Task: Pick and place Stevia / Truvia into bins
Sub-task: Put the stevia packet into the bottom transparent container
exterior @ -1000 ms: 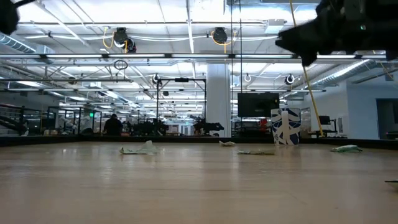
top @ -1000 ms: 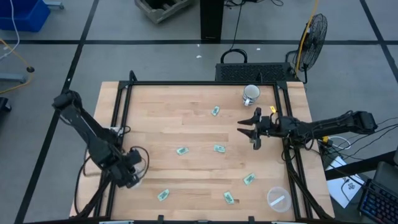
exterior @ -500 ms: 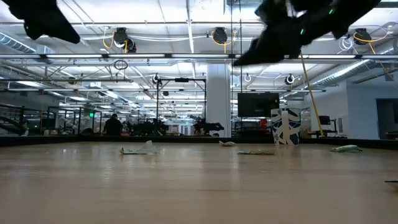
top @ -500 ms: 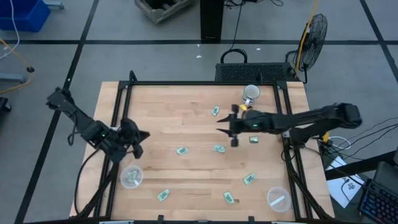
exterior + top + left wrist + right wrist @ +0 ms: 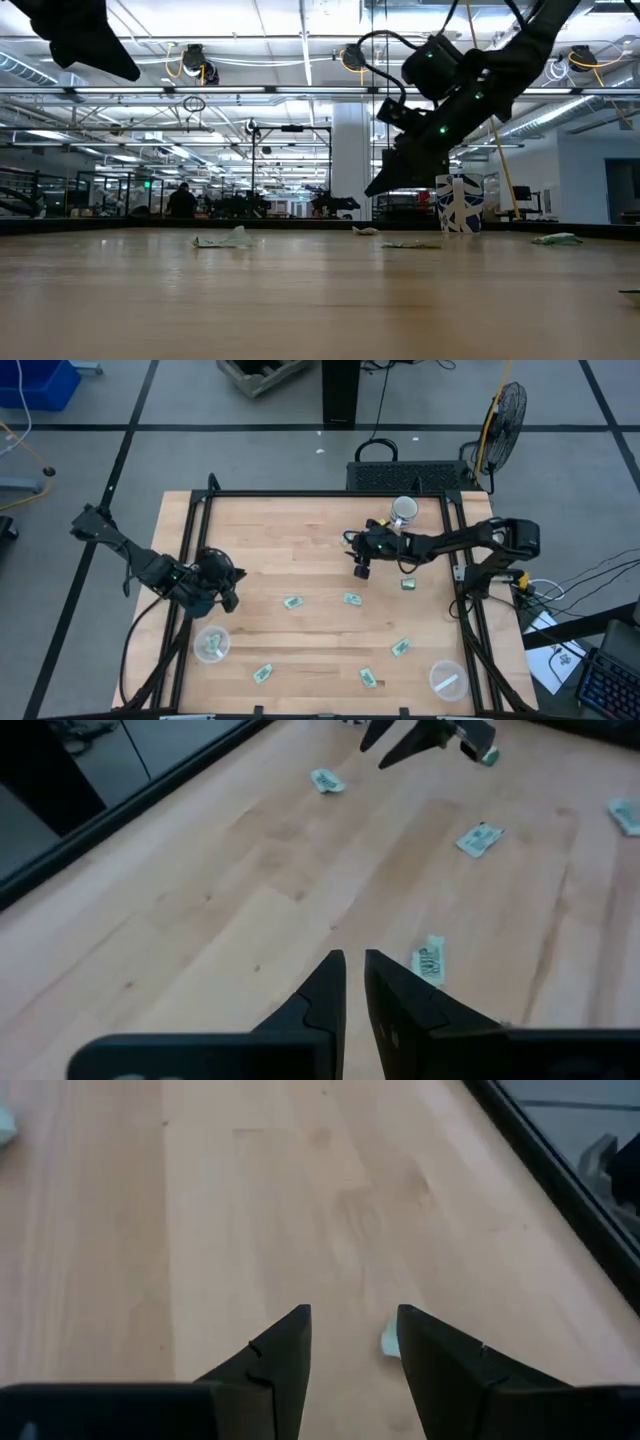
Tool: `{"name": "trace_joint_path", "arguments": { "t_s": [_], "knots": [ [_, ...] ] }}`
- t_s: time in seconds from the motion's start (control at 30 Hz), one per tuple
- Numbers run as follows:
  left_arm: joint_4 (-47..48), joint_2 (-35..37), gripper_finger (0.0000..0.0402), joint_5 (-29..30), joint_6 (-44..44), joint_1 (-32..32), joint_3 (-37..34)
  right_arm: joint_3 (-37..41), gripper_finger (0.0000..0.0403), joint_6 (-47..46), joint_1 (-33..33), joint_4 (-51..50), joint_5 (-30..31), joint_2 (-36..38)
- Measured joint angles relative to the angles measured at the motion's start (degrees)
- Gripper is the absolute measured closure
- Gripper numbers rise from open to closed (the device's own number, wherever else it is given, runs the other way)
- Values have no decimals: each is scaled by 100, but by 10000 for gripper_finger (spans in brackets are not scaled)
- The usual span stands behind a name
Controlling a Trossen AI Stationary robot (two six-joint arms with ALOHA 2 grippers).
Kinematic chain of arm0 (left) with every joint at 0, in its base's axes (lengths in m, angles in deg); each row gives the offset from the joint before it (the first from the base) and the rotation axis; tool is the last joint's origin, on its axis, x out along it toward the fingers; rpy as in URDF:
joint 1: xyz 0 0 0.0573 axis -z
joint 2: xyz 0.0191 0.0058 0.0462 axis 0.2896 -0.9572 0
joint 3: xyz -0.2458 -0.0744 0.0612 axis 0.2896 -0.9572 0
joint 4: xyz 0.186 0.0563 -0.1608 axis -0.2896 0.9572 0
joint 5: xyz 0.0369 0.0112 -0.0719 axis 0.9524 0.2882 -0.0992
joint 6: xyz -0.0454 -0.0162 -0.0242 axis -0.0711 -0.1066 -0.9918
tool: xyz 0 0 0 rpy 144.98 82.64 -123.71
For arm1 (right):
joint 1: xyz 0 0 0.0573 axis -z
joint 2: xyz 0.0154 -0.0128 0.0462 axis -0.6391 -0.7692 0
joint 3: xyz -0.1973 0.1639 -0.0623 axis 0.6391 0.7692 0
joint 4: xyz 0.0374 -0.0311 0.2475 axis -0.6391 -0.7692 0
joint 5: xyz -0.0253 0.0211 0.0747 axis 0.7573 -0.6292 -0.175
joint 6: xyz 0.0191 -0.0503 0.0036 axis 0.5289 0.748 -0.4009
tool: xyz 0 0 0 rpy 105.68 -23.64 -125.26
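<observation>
Our right gripper (image 5: 360, 568) hangs above the table (image 5: 300, 560) with its fingers (image 5: 285, 1342) spread and nothing between them. One sachet (image 5: 346, 539) lies just past it, another sachet (image 5: 352, 599) just behind. Our left gripper (image 5: 228, 588) holds its fingers (image 5: 322, 990) a little apart, empty. One clear cup (image 5: 210, 645) sits close behind it. The other cup (image 5: 447, 680) is far off.
</observation>
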Motion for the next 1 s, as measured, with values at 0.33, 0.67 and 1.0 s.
{"name": "trace_joint_path", "arguments": {
  "t_s": [0.33,0.67,1.0],
  "knots": [
    [-26,-30,355,32,220,-434,0,-2085,261,137,155,-2394,68,-956],
    [-21,-30,355,-271,224,-493,0,-2132,261,365,292,-2560,45,-1673],
    [-17,-33,355,-57,224,-625,0,-2132,261,591,362,-2675,624,-1556]
  ]
}}
